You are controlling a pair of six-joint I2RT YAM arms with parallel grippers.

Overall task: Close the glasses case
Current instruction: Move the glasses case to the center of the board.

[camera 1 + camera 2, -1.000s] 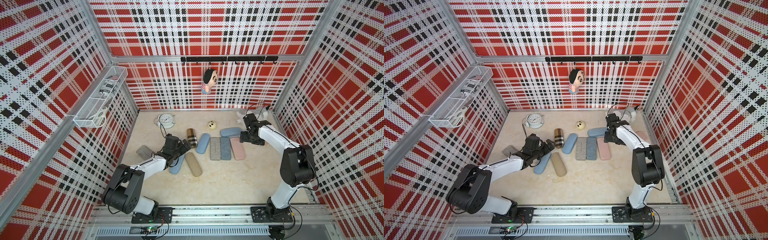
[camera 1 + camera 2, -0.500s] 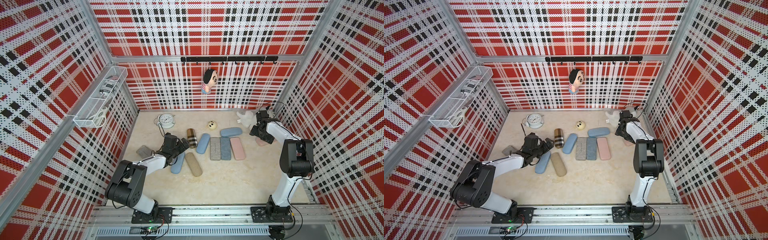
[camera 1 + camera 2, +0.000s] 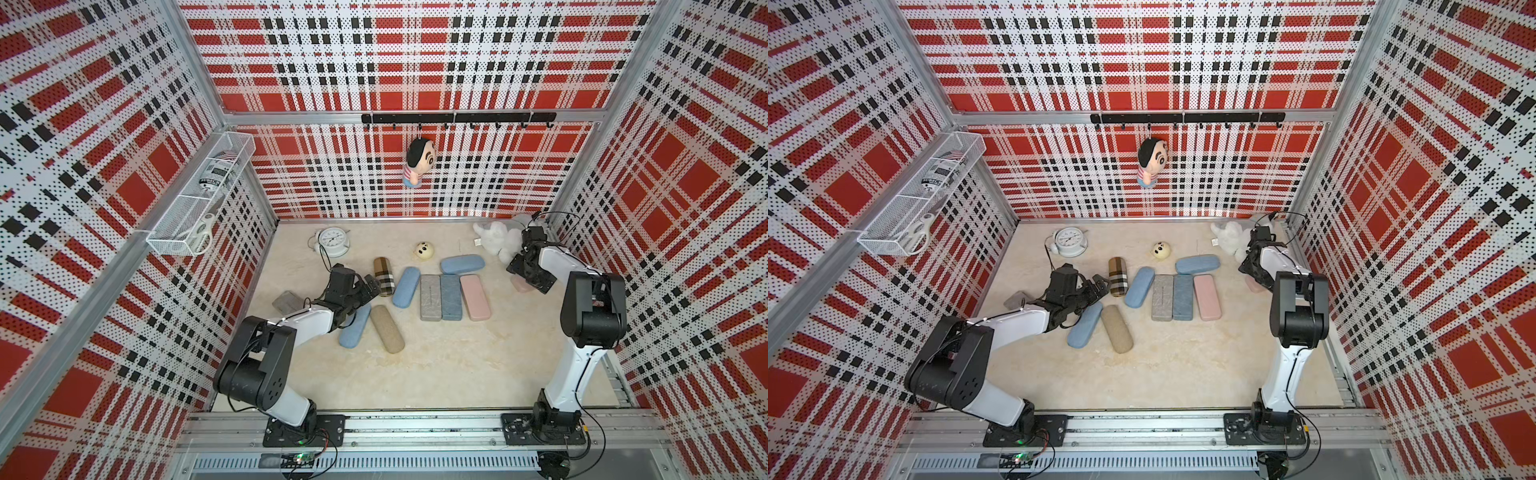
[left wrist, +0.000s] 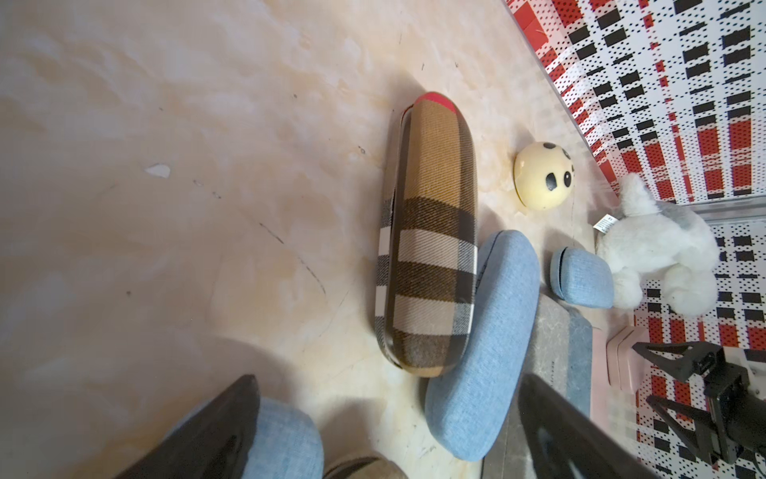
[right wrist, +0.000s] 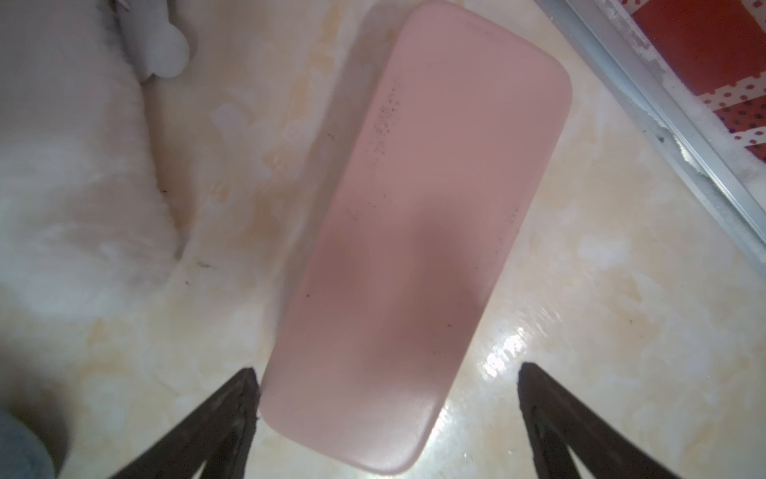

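Progress is judged to be late, perhaps complete: no raised lid is to be seen anywhere on the worktop (image 3: 436,374). The plaid case (image 3: 383,276) is taken as the landmark. The left gripper (image 3: 371,286) is held just beside it, on the side away from the row of three cases (image 3: 451,297), with jaws spread wide and nothing between them. Along the plaid case's long edge a thin seam is shown in the left wrist view (whether it is fully latched cannot be told).

The pink glasses case (image 5: 414,207) that is taken for the task's thing lies well apart from the plaid case, beyond the row and close to the side wall, just beside a white plush toy (image 3: 496,239). Over it the right gripper (image 5: 387,377) is poised, jaws wide, one finger to either side of the case's end; nothing is clamped. The lid is seen flat and flush, with no interior exposed, so the closing itself appears done. What may be left, by this reading, is a firm press to be sure of the catch, which cannot be verified from above.
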